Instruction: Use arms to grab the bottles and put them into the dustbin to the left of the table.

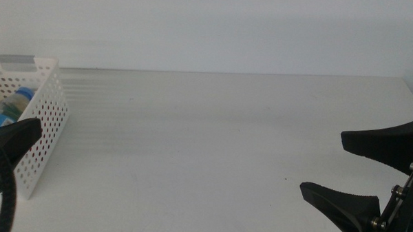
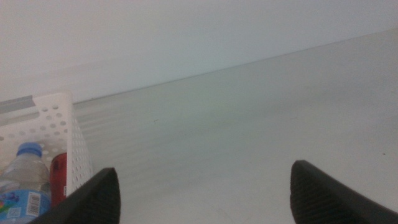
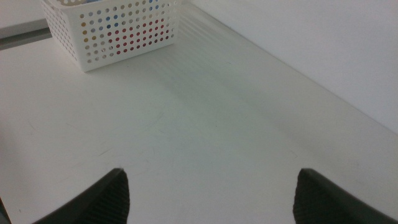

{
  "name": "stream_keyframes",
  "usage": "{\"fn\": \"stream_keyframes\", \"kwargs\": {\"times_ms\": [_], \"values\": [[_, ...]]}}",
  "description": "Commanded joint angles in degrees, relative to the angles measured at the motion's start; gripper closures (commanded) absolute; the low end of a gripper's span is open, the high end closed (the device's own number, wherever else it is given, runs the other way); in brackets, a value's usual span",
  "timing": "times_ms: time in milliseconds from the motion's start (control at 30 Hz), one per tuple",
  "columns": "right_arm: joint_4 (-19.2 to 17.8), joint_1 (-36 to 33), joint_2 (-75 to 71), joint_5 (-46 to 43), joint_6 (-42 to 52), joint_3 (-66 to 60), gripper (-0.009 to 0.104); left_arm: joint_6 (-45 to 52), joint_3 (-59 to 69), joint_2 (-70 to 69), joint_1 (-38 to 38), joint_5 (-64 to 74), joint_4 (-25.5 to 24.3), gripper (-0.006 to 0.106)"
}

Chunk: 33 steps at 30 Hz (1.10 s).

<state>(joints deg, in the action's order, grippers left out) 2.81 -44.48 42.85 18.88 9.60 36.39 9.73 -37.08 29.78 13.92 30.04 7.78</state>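
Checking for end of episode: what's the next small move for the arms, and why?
Probably none beyond holding both arms back. The water bottle and red can already lie inside the white dustbin, and no bottle shows on the table. The left gripper and right gripper are both open and hold nothing.

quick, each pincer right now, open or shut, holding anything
Left pincer: open, holding nothing, beside the dustbin.
Right pincer: open, holding nothing, over the table.
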Motion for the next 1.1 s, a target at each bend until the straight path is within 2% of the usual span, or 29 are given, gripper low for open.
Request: {"fn": "stream_keyframes", "kwargs": {"times_ms": [0,133,233,467,633,700,867,1067], "values": [[-0.38,0.04,-0.32,-4.05,0.75,1.55,0.025,-0.77,-1.47,0.26,0.23,-4.31,-0.51,0.010],[-2.81,0.53,-0.32,-5.17,0.75,1.55,0.025,-0.77,-1.47,0.26,0.23,-4.31,-3.94,0.010],[-4.88,3.53,-0.32,-7.97,0.75,1.55,0.025,-0.77,-1.47,0.26,0.15,-4.31,-5.26,0.010],[-2.41,19.93,-0.44,-8.80,0.75,1.55,0.025,-0.77,-1.20,0.26,0.15,-4.68,-5.54,0.010],[-2.81,29.12,-2.24,-8.80,0.75,0.79,0.025,-0.77,5.39,-2.39,-2.83,-11.41,-5.90,0.010],[-2.47,31.08,-4.48,-8.86,0.75,-0.58,0.025,-0.77,8.74,-4.29,-5.72,-13.85,-4.64,0.010],[-2.47,32.94,-12.41,-8.93,0.75,-7.93,0.025,-0.77,15.64,-9.28,-13.44,-14.80,2.12,0.010],[-1.99,36.09,-26.08,-8.73,0.75,-19.88,0.025,-0.77,22.70,-16.92,-16.06,-14.80,2.39,0.010]]}}
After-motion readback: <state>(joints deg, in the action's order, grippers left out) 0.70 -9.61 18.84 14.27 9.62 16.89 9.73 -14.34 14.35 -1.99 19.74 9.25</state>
